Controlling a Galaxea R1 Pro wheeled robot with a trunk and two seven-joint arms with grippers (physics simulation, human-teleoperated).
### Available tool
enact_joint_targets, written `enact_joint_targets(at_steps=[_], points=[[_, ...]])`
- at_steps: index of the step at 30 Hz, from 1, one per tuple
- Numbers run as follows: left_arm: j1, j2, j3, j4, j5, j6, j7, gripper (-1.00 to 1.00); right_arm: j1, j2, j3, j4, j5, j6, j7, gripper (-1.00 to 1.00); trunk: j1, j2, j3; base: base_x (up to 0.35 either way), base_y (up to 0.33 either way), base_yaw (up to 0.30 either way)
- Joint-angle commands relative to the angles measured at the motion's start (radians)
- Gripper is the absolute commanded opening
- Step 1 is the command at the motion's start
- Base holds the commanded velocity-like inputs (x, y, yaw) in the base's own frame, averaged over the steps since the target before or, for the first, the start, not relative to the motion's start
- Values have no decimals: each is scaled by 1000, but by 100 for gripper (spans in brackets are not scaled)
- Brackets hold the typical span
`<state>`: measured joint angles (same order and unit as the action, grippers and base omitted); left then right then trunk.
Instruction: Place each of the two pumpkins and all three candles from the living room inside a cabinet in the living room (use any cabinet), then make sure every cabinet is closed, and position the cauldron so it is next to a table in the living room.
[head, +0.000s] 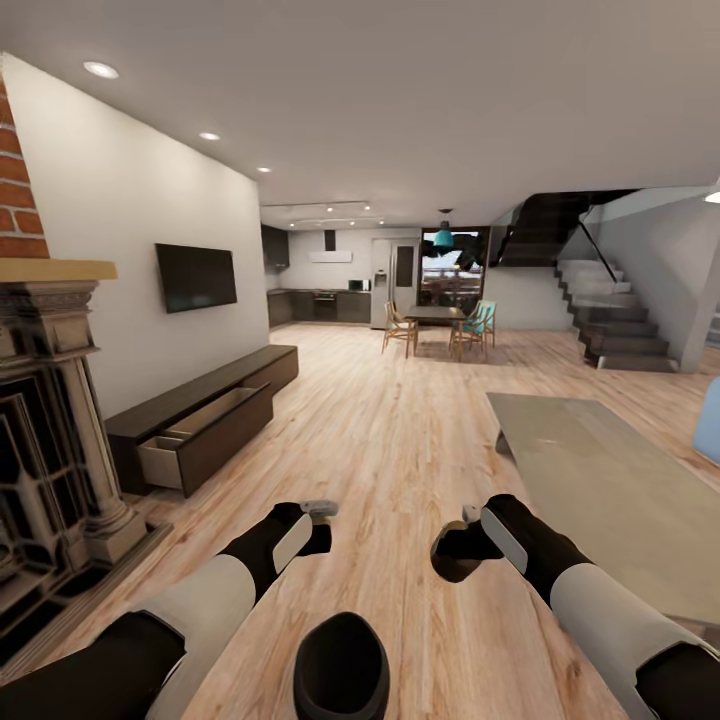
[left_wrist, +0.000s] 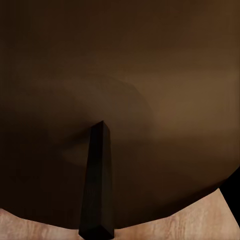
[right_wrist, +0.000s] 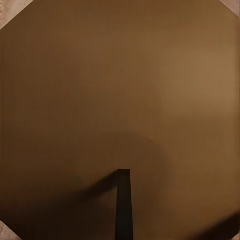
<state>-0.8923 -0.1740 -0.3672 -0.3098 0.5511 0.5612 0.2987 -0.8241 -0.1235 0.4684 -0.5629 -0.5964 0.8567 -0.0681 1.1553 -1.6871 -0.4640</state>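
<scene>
flanking bare floor (head: 400, 440): open-drawered cabinet (head: 200, 420), table (head: 610, 480); both grippers' grip state unclear

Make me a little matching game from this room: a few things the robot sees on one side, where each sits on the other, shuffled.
Things:
1. cabinet
2. coffee table
3. fireplace
4. staircase

Places:
A. far right, at the back
B. near left edge, under brick
C. along the left wall, one drawer pulled open
D. right of the robot's arms

Pairs: 1-C, 2-D, 3-B, 4-A
</scene>
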Motion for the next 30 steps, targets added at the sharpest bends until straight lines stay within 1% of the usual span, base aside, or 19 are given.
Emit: enact_joint_targets(at_steps=[1, 14, 15, 19, 22, 30], points=[[-1, 1, -7, -2, 10, 3, 8, -100, -1, -2, 7, -2, -10, 2, -7, -100, 0, -1, -1, 0, 221, 0], [-1, 1, -7, -2, 10, 3, -6, -100, -1, -1, 8, -2, -10, -5, -7, -100, 0, -1, -1, 0, 275, 0], [-1, 1, -7, -2, 10, 3, -6, -100, -1, -1, 10, -2, -9, -27, -7, -100, 0, -1, -1, 0, 286, 0], [-1, 1, -7, -2, 10, 3, -6, -100, -1, -1, 11, -2, -8, -70, -7, -100, 0, -1, -1, 0, 286, 0], [-1, 0, -7, -2, 10, 3, -6, -100, -1, -1, 12, -2, -8, -84, -8, -100, 0, -1, -1, 0, 286, 0], [-1, 0, -7, -2, 10, 3, -6, -100, -1, -1, 12, -2, -9, -91, -6, -100, 0, -1, -1, 17, 286, 0]])
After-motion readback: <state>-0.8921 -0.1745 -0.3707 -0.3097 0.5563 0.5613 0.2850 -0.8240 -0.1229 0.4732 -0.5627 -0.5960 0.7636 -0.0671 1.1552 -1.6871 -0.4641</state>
